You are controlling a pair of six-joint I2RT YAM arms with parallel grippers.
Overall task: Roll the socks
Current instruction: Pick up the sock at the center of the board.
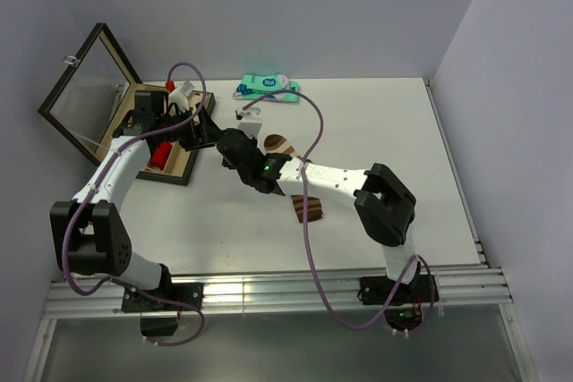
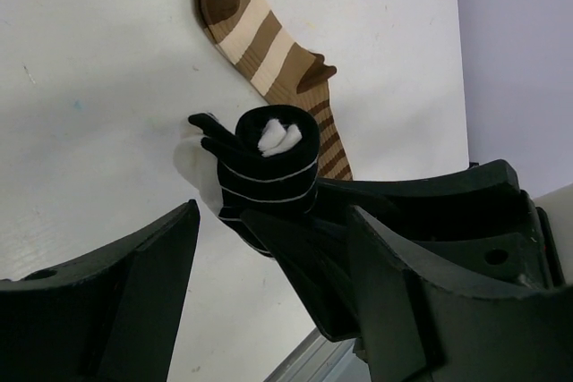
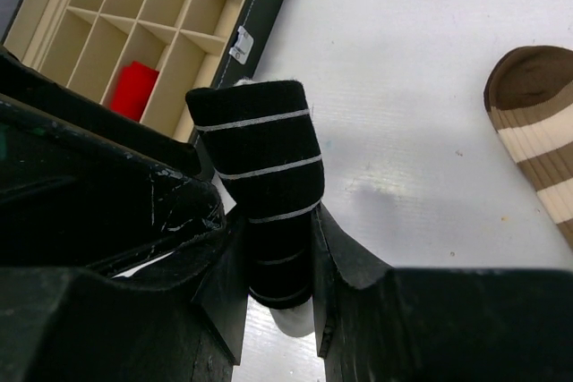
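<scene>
Right wrist view: right tool clenched on the black sock, already rolled and held above the table. Left tool spread wide, grasping nothing. Pinch mid-roll, firm, so it can't unwind. Brown sock lies flat, unrolled. Roll's lower end hidden; cuff poss. untucked.
</scene>
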